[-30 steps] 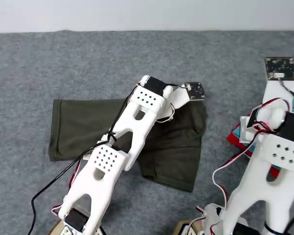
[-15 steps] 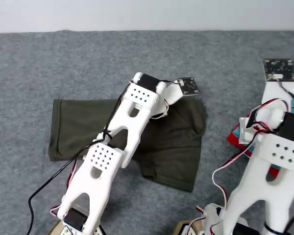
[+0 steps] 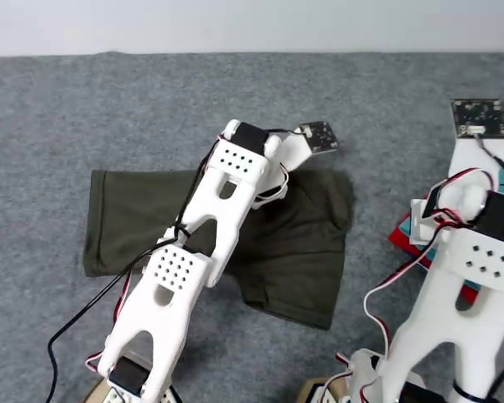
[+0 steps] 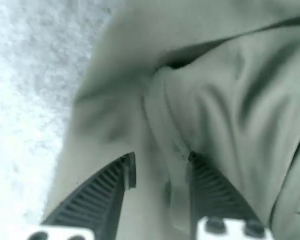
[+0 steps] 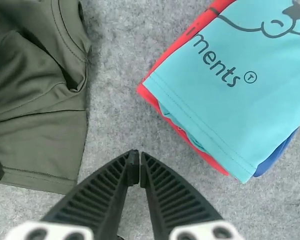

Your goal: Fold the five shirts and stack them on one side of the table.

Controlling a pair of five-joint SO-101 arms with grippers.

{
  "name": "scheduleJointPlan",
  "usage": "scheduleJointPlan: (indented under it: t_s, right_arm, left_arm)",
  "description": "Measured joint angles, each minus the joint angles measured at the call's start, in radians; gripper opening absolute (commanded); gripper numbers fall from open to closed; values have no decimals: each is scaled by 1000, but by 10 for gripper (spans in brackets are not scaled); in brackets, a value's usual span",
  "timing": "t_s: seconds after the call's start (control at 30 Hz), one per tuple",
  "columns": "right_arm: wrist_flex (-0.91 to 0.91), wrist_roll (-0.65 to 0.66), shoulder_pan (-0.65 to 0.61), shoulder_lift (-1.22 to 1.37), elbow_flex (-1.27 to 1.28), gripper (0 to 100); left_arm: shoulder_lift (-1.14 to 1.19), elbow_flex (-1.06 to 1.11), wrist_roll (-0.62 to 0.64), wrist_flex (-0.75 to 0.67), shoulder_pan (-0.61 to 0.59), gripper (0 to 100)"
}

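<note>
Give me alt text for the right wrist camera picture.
The right end effector, shut, hangs over grey carpet between an olive green shirt and a stack of folded shirts, turquoise on top.

Between the olive shirt [image 5: 35,75] and the folded stack [image 5: 240,75] a bare strip of grey table [image 5: 115,100] was noted, its near end occupied by the right gripper [image 5: 139,156] (jaws pressed together). The shirt's middle was overhung by the left arm [image 3: 227,201]. Bare table was recorded beyond the shirt's far edge and to its left.
</note>
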Motion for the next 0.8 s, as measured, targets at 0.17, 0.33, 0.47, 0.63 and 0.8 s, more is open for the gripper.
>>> scheduleJointPlan:
  t_s: [0.17, 0.33, 0.47, 0.63, 0.8]
  right_arm:
    - [0, 0, 0, 0, 0, 10]
    - [0, 0, 0, 0, 0, 10]
    - [0, 0, 0, 0, 0, 10]
    - [0, 0, 0, 0, 0, 10]
    - [0, 0, 0, 0, 0, 10]
  left_arm:
    - [-81, -21, 3, 0, 0, 175]
    - [-123, -21, 9, 0, 0, 155]
    - [-97, -26, 60, -55, 14, 152]
    - [-17, -28, 71, -121, 40, 152]
    - [61, -28, 72, -204, 46, 152]
